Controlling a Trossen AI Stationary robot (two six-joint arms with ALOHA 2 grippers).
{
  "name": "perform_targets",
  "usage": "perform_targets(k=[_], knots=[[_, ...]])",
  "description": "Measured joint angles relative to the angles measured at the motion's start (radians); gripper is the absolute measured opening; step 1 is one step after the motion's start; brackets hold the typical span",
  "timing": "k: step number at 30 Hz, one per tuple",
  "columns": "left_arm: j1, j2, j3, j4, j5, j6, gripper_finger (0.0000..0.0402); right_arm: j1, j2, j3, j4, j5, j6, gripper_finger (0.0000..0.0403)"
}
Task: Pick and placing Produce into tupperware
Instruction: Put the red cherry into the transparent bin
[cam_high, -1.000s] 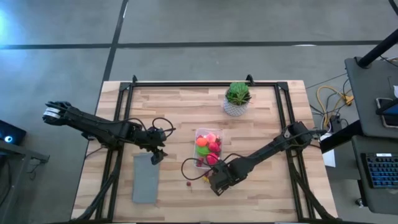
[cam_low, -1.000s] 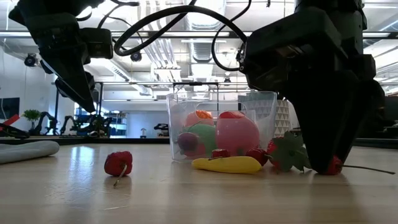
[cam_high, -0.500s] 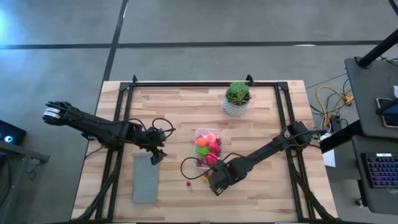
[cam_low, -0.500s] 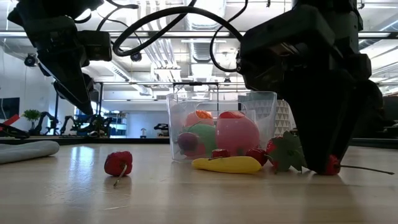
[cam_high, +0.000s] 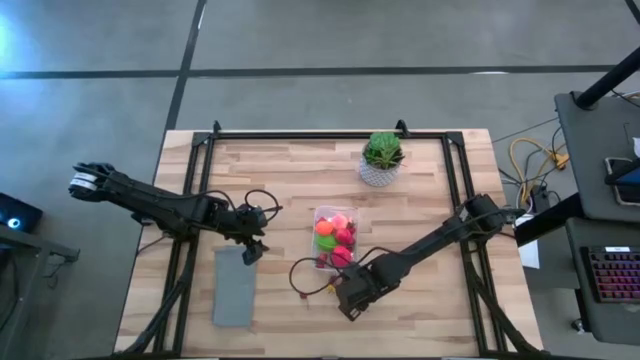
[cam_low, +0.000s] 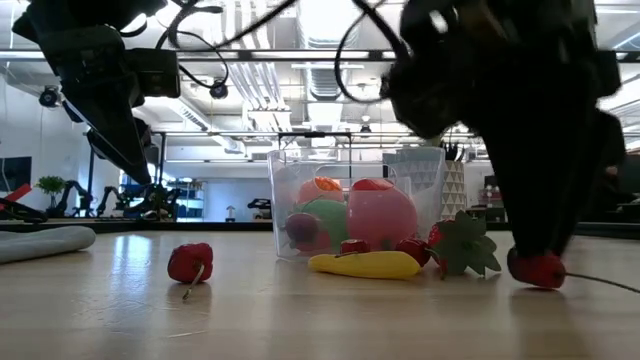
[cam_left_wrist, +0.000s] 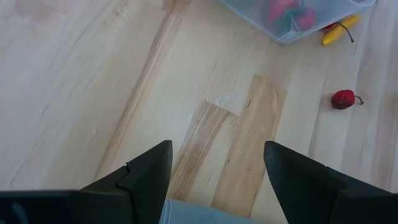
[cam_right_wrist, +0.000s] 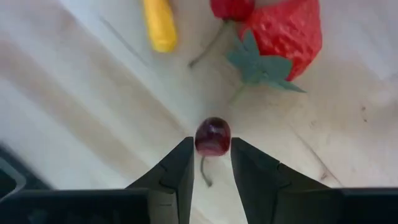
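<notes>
We see the right gripper (cam_right_wrist: 209, 163) low over the wooden table (cam_high: 420, 170), just in front of the tupperware (cam_high: 334, 238). Its two fingers (cam_right_wrist: 177, 168) are closed on a small dark red cherry (cam_right_wrist: 212, 137), and the thin stem of this cherry hangs down between them. In the low view the same cherry (cam_low: 537, 268) sits at the tip of the dark gripper (cam_low: 537, 250), very close to the table surface; we cannot tell if it touches the wood.

The tupperware (cam_low: 355, 200) stands upright near the middle of the table and already holds several pieces of produce: a large pink piece (cam_low: 382, 217), a green piece (cam_low: 325, 215) and an orange one (cam_low: 318, 187). Just beside its front wall lie a yellow banana (cam_low: 365, 264) and a strawberry (cam_right_wrist: 287, 34) with green leaves. One red berry (cam_low: 190, 262) lies alone, well apart from the tub.

The left gripper (cam_left_wrist: 217, 163) hangs above the table with its fingers spread and nothing between them, over the far end of a flat grey rectangle (cam_high: 233, 287). A potted plant (cam_high: 381, 158) stands near the far edge of the table.
</notes>
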Motion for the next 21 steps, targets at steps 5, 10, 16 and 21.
perform_targets(k=[5,10,16,21], knots=[[0.000,0.000,0.000,0.003,0.000,0.000,0.0239,0.002,-0.058,0.000,0.022,0.019,0.000,0.0093],[-0.001,-0.001,-0.021,0.027,0.000,0.001,0.0239,0.004,-0.138,0.003,0.021,0.093,0.046,0.0092],[-0.017,0.000,-0.040,0.037,0.001,0.033,0.0239,0.003,-0.122,0.001,-0.031,0.059,0.114,0.0102],[-0.022,0.000,-0.040,0.041,0.002,0.053,0.0239,0.008,-0.086,0.019,-0.030,0.036,0.158,0.0143]])
